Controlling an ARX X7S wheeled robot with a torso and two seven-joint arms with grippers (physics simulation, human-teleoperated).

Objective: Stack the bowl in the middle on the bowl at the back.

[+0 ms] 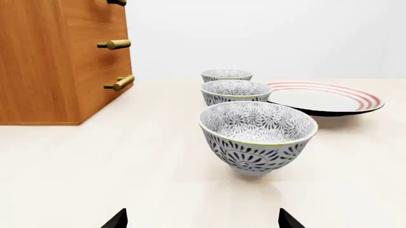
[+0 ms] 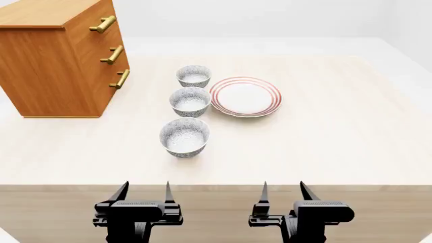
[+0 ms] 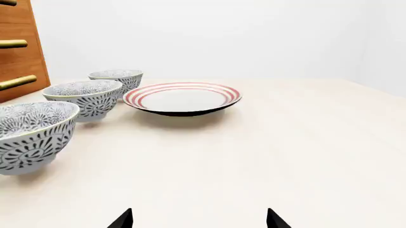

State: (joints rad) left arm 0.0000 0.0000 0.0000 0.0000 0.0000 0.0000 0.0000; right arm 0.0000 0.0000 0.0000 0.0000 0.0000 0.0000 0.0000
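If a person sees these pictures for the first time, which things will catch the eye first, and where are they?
Three patterned bowls stand in a row on the pale table: front bowl, middle bowl, back bowl. A red-striped plate lies right of the middle bowl, and a wooden drawer cabinet stands at the far left. Both grippers, left gripper and right gripper, are open at the near edge.

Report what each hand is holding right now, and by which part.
Nothing is held. The left hand and right hand are both open and empty at the table's near edge, short of the three bowls.
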